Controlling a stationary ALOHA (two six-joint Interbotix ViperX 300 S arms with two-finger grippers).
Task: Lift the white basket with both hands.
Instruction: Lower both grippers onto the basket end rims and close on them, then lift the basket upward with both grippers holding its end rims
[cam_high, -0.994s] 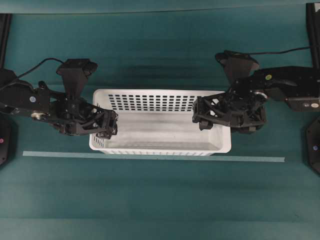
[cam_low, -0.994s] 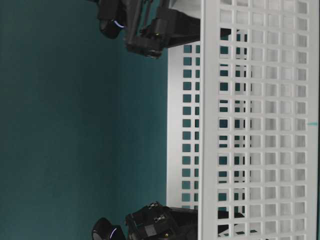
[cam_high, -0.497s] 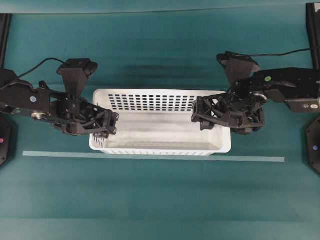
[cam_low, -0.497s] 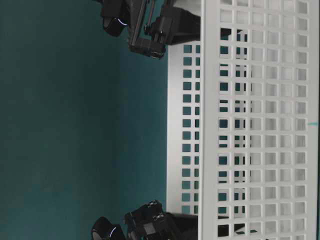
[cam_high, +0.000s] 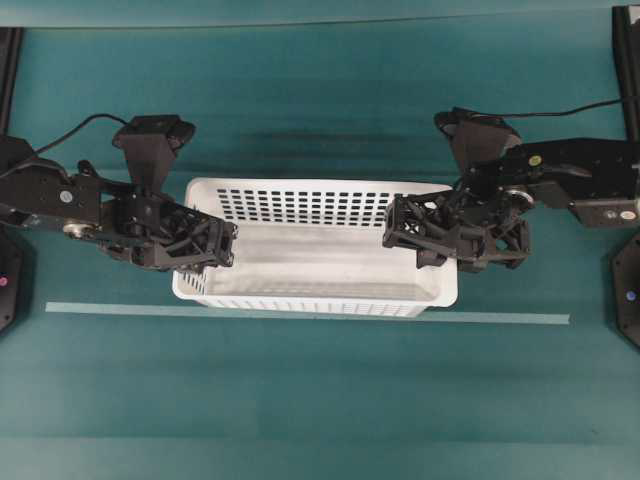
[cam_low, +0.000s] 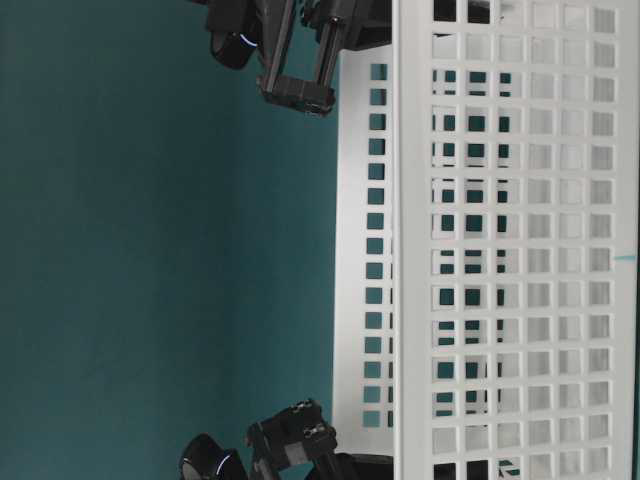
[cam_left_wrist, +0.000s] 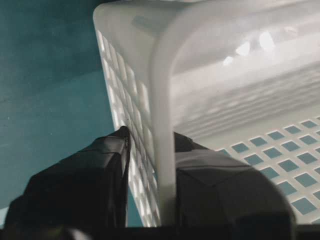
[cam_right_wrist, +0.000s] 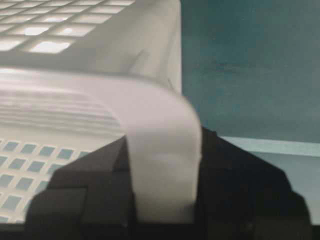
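The white basket (cam_high: 310, 205) lies lengthwise in the middle of the teal table, and its holed long wall (cam_low: 500, 250) fills the right part of the table-level view. My left gripper (cam_high: 225, 245) straddles the basket's left end wall. In the left wrist view that gripper (cam_left_wrist: 152, 145) is shut on the rim (cam_left_wrist: 160, 75), one finger (cam_left_wrist: 85, 180) outside and the other inside. My right gripper (cam_high: 395, 235) reaches over the right end. It (cam_right_wrist: 162, 150) is shut on the rounded rim (cam_right_wrist: 100, 95), which sits between both black fingers. I cannot tell whether the basket's floor still touches the table.
A pale tape strip (cam_high: 300, 314) runs across the table just in front of the basket. Black arm bases stand at the far left (cam_high: 8, 280) and far right (cam_high: 628, 300) edges. The right arm's cable (cam_high: 560, 103) trails behind it.
Both grippers have closed from wide open onto the basket's end walls. The basket has shifted slightly to the left in the overhead view.
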